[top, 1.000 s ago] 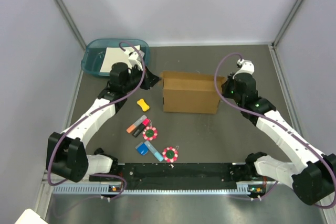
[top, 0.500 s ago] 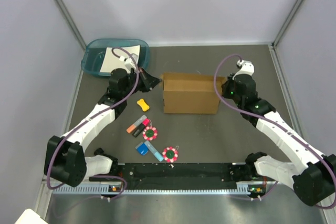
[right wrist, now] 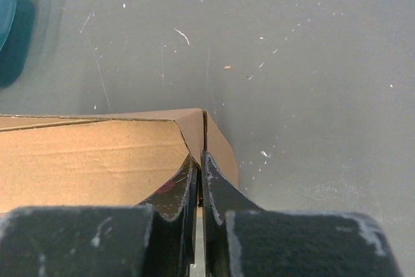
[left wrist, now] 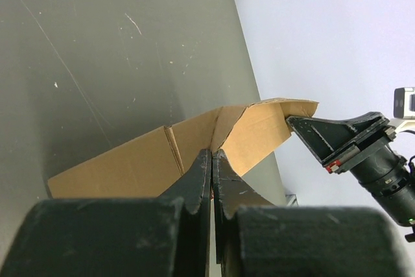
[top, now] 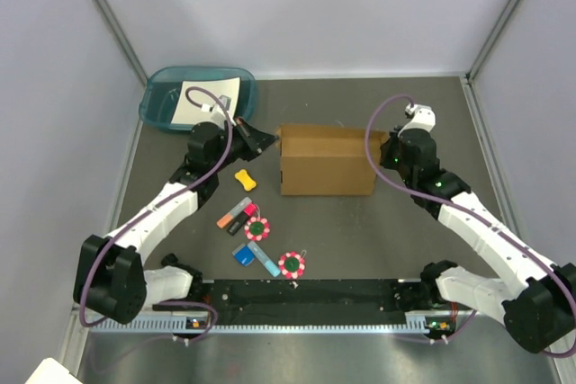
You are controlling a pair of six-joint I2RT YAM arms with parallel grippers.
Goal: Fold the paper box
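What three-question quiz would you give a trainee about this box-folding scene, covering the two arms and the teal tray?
1. True or false: the right end effector stands wide open.
2. What lies in the teal tray? A) a white sheet B) a mug C) scissors
3. Fill in: in the top view, the left end effector meets the paper box at its ___ end.
Key: 1 false, it is shut; 2 A; 3 left.

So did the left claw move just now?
Yes, a little. The left claw keeps its tip by the box, but its back end has slid away from the blue tray, uncovering more white paper.
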